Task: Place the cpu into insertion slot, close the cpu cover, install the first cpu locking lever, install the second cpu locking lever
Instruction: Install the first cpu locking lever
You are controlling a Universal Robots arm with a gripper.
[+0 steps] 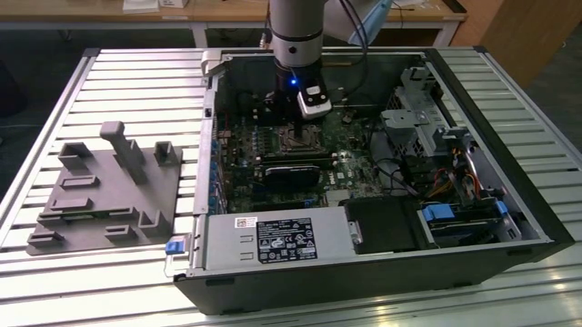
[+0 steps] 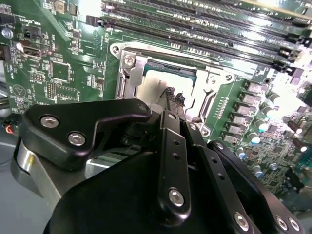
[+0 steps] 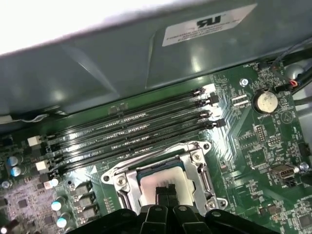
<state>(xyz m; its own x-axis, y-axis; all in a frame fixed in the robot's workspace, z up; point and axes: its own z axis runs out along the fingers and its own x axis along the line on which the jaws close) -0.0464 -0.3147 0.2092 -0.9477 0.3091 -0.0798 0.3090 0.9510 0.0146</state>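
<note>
Cpu (image 3: 163, 179) lies flat in insertion slot (image 2: 146, 68), pale metal top facing up, square, no long axis. Cpu cover (image 3: 197, 163) frames it, lying down over slot edges. Gripper (image 3: 165, 190) fingertips pressed together, closed, tips right over chip's near edge; contact unclear. Memory slots (image 3: 131, 129) run just beside socket. Motherboard (image 3: 253, 146) sits inside computer case (image 1: 509, 204); case walls near. Chip's near portion hidden behind fingers (image 2: 169, 92).

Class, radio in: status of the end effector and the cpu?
End effector shut, tips over the cpu. Cpu seated in slot, cover down. Nothing in the way.
</note>
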